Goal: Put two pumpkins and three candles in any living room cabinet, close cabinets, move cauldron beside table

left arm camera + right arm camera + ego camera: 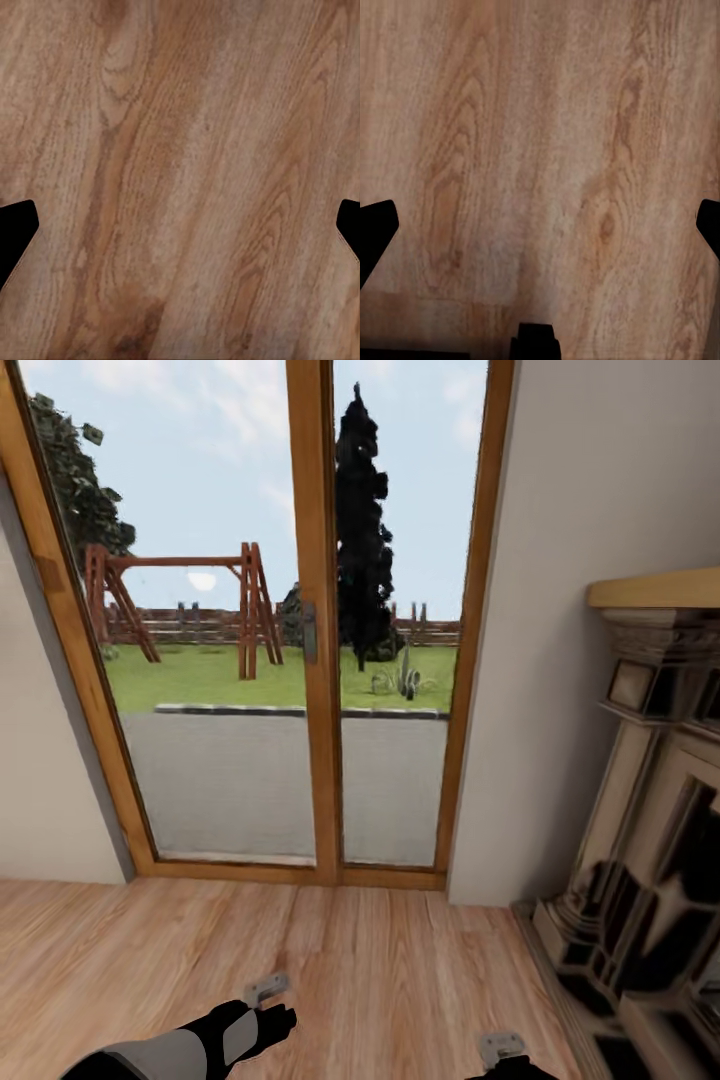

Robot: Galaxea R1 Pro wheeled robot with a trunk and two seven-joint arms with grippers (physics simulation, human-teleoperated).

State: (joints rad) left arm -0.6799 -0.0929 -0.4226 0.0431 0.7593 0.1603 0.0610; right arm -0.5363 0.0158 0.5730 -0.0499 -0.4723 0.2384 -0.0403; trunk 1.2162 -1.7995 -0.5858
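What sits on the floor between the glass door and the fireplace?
In the head view, a plain wall section separates the glass door from the fireplace.

Home interior, living room. Wood plank floor (pixel 400 970), ornate fireplace surround (pixel 650 840) at right. Wood-framed glass doors (pixel 310 630) face a lawn with swing frame (pixel 180 610) and fence.

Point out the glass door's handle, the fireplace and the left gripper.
door handle (pixel 310 632), head view, middle of the grey plate.
fireplace (pixel 640 830), head view, its pale carved side column.
left gripper (pixel 180 225), left wrist view, midway between its dark fingertips.
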